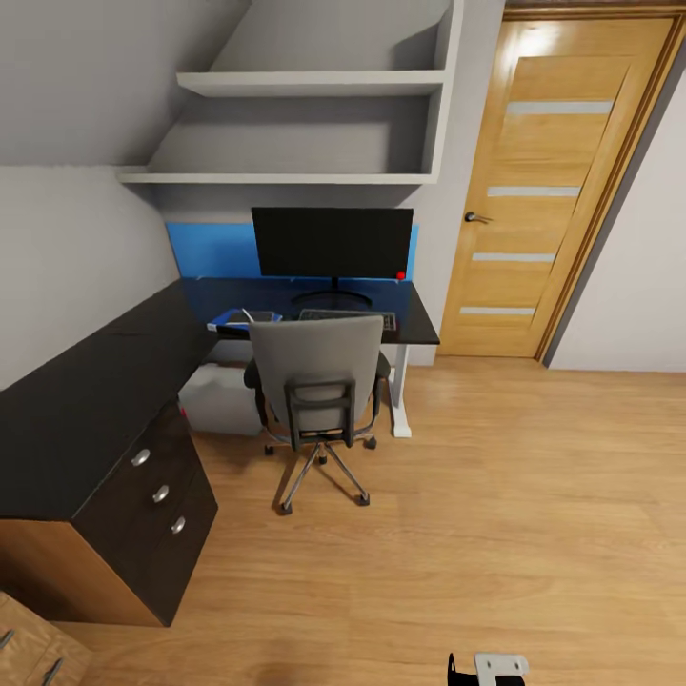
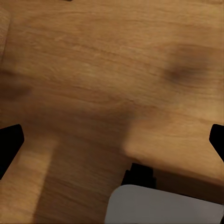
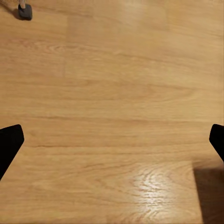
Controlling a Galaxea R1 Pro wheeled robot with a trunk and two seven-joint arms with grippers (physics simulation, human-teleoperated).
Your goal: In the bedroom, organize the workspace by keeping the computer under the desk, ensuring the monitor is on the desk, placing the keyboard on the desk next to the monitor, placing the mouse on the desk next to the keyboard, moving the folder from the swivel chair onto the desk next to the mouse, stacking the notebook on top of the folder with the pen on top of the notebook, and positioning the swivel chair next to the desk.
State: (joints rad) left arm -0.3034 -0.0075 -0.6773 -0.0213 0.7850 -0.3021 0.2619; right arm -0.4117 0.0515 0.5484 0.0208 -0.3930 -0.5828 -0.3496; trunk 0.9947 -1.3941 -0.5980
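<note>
Head view, scanning from the left: long glossy black desk [image 1: 95,400] with its drawer unit [image 1: 157,495]; white computer [image 1: 224,400] tucked beneath the top. Blue folder [image 1: 227,320] lying flat on the desk with something thin and pale on it, too small to call notebook or pen. Swivel chair [image 1: 319,381] drawn up close to the desk edge, its grey back hiding much of the keyboard [image 1: 333,314]. Monitor [image 1: 332,243] upright just behind. No telling where the mouse is. Wooden door [image 1: 562,181] furthest right.

Left wrist view: left gripper [image 2: 113,142] with dark fingers [image 2: 9,144] spread wide, bare wood floor [image 2: 112,60] between them and a grey robot part [image 2: 163,207] below. Right wrist view: right gripper [image 3: 112,142] likewise, fingers [image 3: 9,142] wide apart over floorboards, pinching nothing. Every task thing well beyond both pairs of fingertips, out of reach.

Judging by looks: folder thin, light and somewhat bendy, likely to slide on the glossy top, so best pinched at an overhanging edge. Chair free-rolling and prone to swivel, best pushed squarely at the backrest.
</note>
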